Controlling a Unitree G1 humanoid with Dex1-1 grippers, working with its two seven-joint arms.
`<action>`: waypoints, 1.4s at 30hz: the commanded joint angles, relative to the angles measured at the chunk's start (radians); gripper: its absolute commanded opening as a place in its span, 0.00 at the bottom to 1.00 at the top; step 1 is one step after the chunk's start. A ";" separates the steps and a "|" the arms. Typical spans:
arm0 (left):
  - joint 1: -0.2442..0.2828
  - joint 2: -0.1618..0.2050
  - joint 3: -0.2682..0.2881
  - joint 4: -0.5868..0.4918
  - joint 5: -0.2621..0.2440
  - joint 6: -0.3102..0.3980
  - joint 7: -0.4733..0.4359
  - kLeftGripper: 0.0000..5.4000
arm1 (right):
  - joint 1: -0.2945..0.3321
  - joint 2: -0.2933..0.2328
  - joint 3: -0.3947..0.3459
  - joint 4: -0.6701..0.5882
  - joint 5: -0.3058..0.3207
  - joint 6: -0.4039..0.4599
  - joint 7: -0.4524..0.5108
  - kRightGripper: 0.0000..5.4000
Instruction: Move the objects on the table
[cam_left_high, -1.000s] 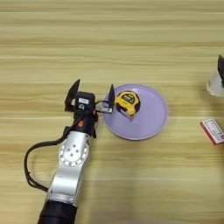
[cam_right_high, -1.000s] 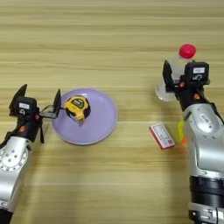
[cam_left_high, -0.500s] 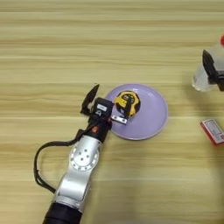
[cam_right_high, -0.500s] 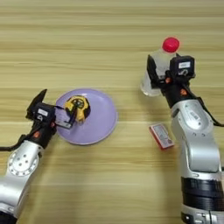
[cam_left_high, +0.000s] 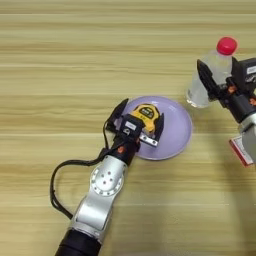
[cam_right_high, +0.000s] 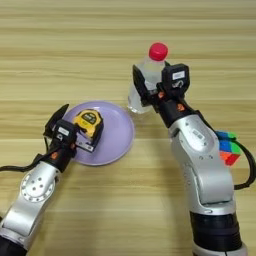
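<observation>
On the light wooden worktop (cam_left_high: 75, 60) a round lilac plate (cam_left_high: 177, 135) lies a little left of centre, and the yellow-and-black tape measure (cam_left_high: 146, 114) rests on its left half. The left gripper (cam_left_high: 139, 125) reaches in from the near left, its arm running diagonally up from the bottom edge with a black cable looping beside it. Its two black fingers are spread wide, one just left of the tape measure over the plate's left rim, the other on the tape measure's right side over the plate. Whether either finger touches the tape measure cannot be told; it is bracketed between them, not clamped.

To the right and slightly farther away is the small clear water bottle (cam_right_high: 142, 85) with its red cap (cam_right_high: 158, 51), held upright in the air just beyond the plate's far right rim. The right gripper (cam_right_high: 150, 90) comes in from the right, its black fingers parted on either side of the bottle's body, one finger (cam_right_high: 138, 85) visible on the bottle's left side. They press on the plastic, holding the bottle up. Near the right forearm a multicoloured block (cam_right_high: 226, 147) lies on the worktop, and in the left eye view a red-and-white card (cam_left_high: 242, 150) shows at the right edge.
</observation>
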 joint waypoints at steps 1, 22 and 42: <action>-0.016 -0.002 -0.001 0.002 -0.007 -0.003 -0.015 1.00 | -0.038 0.017 0.041 -0.052 0.010 0.033 0.006 0.57; 0.014 0.018 -0.109 -0.146 0.023 0.019 -0.092 1.00 | -0.077 0.107 0.223 0.021 -0.035 0.022 0.034 0.57; 0.004 0.021 -0.064 -0.149 0.010 0.024 -0.065 1.00 | 0.017 0.088 0.273 -0.074 -0.014 0.085 0.073 0.57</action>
